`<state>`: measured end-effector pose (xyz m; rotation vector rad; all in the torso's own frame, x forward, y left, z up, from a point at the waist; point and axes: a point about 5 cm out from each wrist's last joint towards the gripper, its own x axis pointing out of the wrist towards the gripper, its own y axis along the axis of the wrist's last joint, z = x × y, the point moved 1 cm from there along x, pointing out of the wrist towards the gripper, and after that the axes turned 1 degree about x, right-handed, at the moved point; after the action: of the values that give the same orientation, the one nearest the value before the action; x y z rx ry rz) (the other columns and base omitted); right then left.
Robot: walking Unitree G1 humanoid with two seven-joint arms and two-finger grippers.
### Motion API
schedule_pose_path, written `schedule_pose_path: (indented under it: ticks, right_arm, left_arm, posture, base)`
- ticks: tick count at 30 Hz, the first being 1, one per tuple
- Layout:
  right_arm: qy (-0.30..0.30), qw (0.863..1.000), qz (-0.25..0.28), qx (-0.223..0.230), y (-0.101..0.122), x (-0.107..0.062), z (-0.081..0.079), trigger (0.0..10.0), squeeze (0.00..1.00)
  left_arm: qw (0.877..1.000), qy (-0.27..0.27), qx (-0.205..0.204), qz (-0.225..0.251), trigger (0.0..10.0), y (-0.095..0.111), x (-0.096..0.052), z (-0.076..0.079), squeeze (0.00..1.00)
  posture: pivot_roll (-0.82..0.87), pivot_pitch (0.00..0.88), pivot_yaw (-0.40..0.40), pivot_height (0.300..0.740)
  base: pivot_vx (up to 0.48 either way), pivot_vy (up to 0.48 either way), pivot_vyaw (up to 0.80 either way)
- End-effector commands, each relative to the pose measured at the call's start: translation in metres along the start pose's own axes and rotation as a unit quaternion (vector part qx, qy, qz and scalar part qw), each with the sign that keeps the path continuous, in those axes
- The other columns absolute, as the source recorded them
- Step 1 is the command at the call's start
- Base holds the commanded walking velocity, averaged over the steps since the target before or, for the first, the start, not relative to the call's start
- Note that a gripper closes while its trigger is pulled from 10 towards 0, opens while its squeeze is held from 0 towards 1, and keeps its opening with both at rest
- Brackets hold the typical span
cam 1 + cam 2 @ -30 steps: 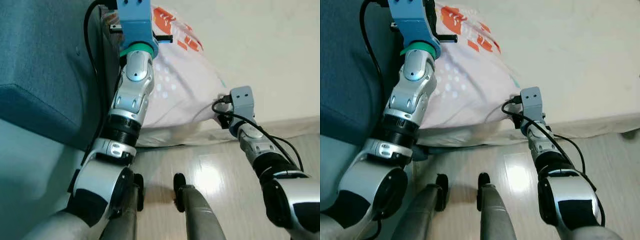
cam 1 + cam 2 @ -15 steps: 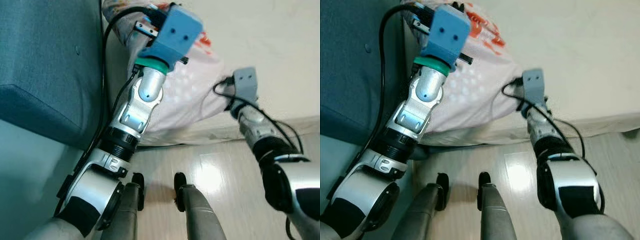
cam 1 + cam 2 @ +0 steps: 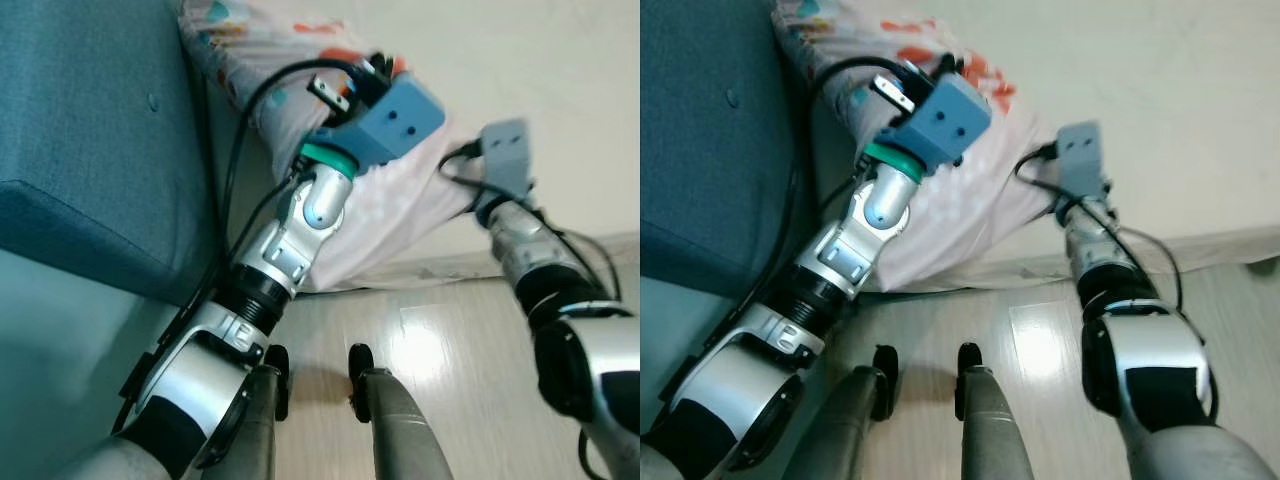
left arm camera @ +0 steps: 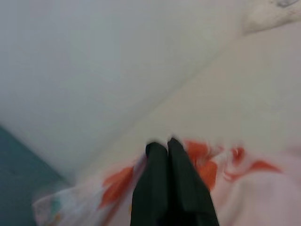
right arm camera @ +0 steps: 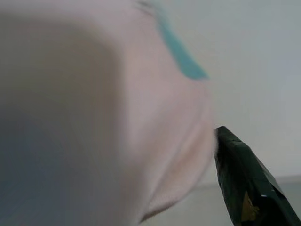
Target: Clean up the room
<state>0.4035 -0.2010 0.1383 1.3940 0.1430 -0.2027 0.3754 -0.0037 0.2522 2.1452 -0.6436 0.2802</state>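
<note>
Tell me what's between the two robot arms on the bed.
The pink patterned pillow lies between the left arm and right arm, seen in both eye views.

Left arm (image 3: 290,250) is reaching up and forward, wrist bent rightward; left gripper (image 4: 163,147) is showing fingers pressed together. Right arm (image 3: 545,290) is extending forward, one black finger (image 5: 244,174) showing.
</note>
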Motion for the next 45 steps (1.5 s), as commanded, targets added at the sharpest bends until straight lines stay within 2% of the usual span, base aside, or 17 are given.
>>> schedule_pose_path:
  ticks: [1, 3, 4, 5, 6, 7, 8, 9, 10, 15, 22, 25, 29, 32, 37, 40, 45]
  right_arm:
    - [0.040, 0.999, -0.014, 0.031, -0.011, -0.002, -0.014, 10.0, 0.00]
    - [0.116, 0.989, -0.034, 0.086, -0.024, -0.005, -0.039, 10.0, 0.00]
    - [0.116, 0.989, -0.034, 0.086, -0.024, -0.005, -0.039, 10.0, 0.00]
    - [0.151, 0.981, -0.039, 0.113, -0.028, -0.008, -0.049, 10.0, 0.00]
    - [0.186, 0.971, -0.041, 0.146, -0.030, -0.010, -0.058, 10.0, 0.00]
    - [0.210, 0.962, -0.045, 0.169, -0.032, -0.012, -0.063, 10.0, 0.00]
    - [0.210, 0.962, -0.045, 0.169, -0.032, -0.012, -0.063, 10.0, 0.00]
    - [0.236, 0.953, -0.046, 0.183, -0.036, -0.015, -0.068, 10.0, 0.00]
    - [0.259, 0.947, -0.049, 0.183, -0.041, -0.018, -0.073, 10.0, 0.00]
    - [0.285, 0.940, -0.063, 0.178, -0.055, -0.025, -0.079, 10.0, 0.00]
    - [0.190, 0.953, -0.148, 0.183, -0.135, -0.054, -0.046, 10.0, 0.00]
    - [0.134, 0.964, -0.141, 0.179, -0.146, -0.060, -0.027, 10.0, 0.00]
    - [0.098, 0.971, -0.116, 0.184, -0.144, -0.060, -0.013, 10.0, 0.00]
    - [0.102, 0.974, -0.020, 0.200, -0.118, -0.053, -0.005, 10.0, 0.00]
    - [0.151, 0.971, 0.060, 0.176, -0.089, -0.053, -0.014, 10.0, 0.00]
    - [0.177, 0.967, 0.085, 0.163, -0.079, -0.057, -0.023, 10.0, 0.00]
    - [0.200, 0.965, 0.080, 0.147, -0.089, -0.072, -0.034, 10.0, 0.00]
  left_arm:
    - [0.999, -0.031, 0.014, -0.033, 10.0, -0.008, -0.002, 0.013, 0.00]
    - [0.996, -0.032, 0.011, -0.080, 10.0, -0.022, -0.004, 0.015, 0.00]
    - [0.996, -0.032, 0.011, -0.080, 10.0, -0.022, -0.004, 0.015, 0.00]
    - [0.995, -0.025, 0.010, -0.094, 9.3, -0.027, -0.005, 0.014, 0.00]
    - [0.994, -0.016, 0.006, -0.112, 5.8, -0.033, -0.005, 0.013, 0.00]
    - [0.992, -0.012, 0.004, -0.125, 5.0, -0.037, -0.006, 0.013, 0.00]
    - [0.992, -0.012, 0.004, -0.125, 5.0, -0.037, -0.006, 0.013, 0.00]
    - [0.990, -0.012, 0.004, -0.143, 9.4, -0.043, -0.007, 0.014, 0.00]
    - [0.987, -0.017, 0.001, -0.162, 10.0, -0.049, -0.009, 0.017, 0.00]
    - [0.979, -0.028, -0.011, -0.200, 10.0, -0.059, -0.012, 0.021, 0.00]
    - [0.948, -0.078, -0.080, -0.297, 10.0, -0.084, -0.036, 0.042, 0.00]
    - [0.949, -0.064, -0.080, -0.298, 10.0, -0.088, -0.038, 0.040, 0.00]
    - [0.953, -0.040, -0.079, -0.291, 10.0, -0.089, -0.036, 0.034, 0.00]
    - [0.970, 0.041, -0.086, -0.223, 10.0, -0.076, -0.025, 0.013, 0.00]
    - [0.982, 0.096, -0.095, -0.128, 10.0, -0.052, -0.021, -0.006, 0.00]
    - [0.985, 0.085, -0.076, -0.129, 10.0, -0.051, -0.024, -0.010, 0.00]
    - [0.974, -0.067, -0.080, -0.201, 10.0, -0.073, -0.050, 0.016, 0.00]
  posture:
    - [0.06, 0.399, 0.079, 0.740]
    - [0.06, 0.398, 0.081, 0.740]
    - [0.06, 0.398, 0.081, 0.740]
    - [0.06, 0.397, 0.081, 0.740]
    - [0.05, 0.395, 0.080, 0.740]
    - [0.05, 0.394, 0.080, 0.740]
    - [0.05, 0.394, 0.080, 0.740]
    - [0.04, 0.389, 0.079, 0.740]
    - [0.04, 0.386, 0.079, 0.740]
    - [0.03, 0.380, 0.078, 0.740]
    - [0.01, 0.350, 0.078, 0.740]
    - [-0.01, 0.334, 0.082, 0.740]
    - [-0.01, 0.325, 0.083, 0.740]
    - [-0.02, 0.297, 0.084, 0.740]
    - [-0.02, 0.265, 0.090, 0.740]
    - [-0.03, 0.252, 0.094, 0.740]
    - [-0.03, 0.226, 0.107, 0.740]
  base:
    - [0.000, 0.000, 0.00]
    - [0.000, 0.000, 0.00]
    - [0.000, 0.000, 0.00]
    - [0.000, 0.000, 0.00]
    - [0.000, 0.000, 0.00]
    - [0.000, 0.000, 0.00]
    - [0.000, 0.000, 0.00]
    - [0.000, 0.000, 0.00]
    - [0.000, 0.000, 0.00]
    - [0.000, 0.000, 0.00]
    - [0.000, 0.000, 0.00]
    - [0.000, 0.000, 0.00]
    - [0.000, 0.000, 0.00]
    - [0.000, 0.000, 0.00]
    - [0.000, 0.000, 0.00]
    - [0.000, 0.000, 0.00]
    - [0.000, 0.000, 0.00]
